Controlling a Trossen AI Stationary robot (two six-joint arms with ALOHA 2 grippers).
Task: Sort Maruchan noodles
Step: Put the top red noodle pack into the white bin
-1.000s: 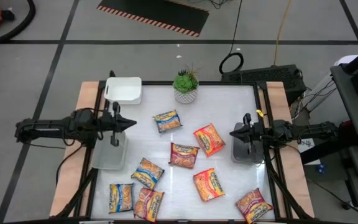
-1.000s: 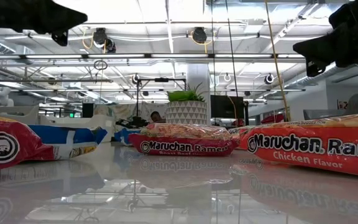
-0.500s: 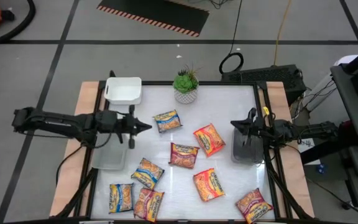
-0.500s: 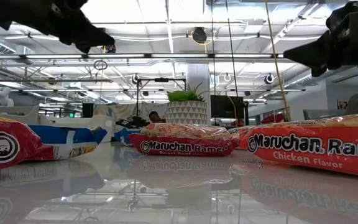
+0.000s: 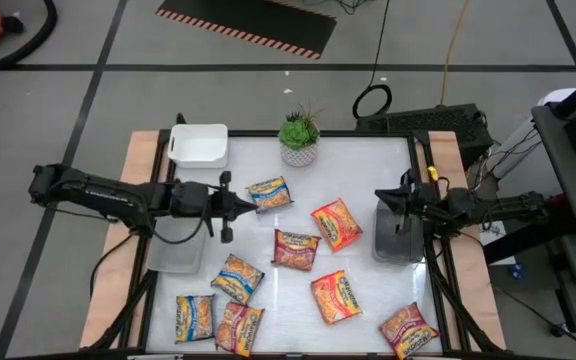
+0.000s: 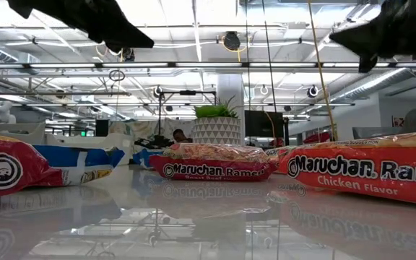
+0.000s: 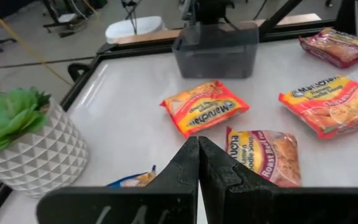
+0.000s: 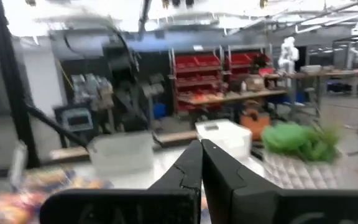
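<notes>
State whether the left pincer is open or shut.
Shut: in its wrist view the left pincer shows its two dark fingers pressed together, holding nothing.

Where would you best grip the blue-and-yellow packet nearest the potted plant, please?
Probably from straight above, pinching across a crinkled edge: the blue-and-yellow packet lies flat on the table, askew, clear of other packets. The left gripper, shut beside it, would need to open first.

The left hand hovered just beside a blue noodle packet; the right hand hung over a grey tray.
</notes>
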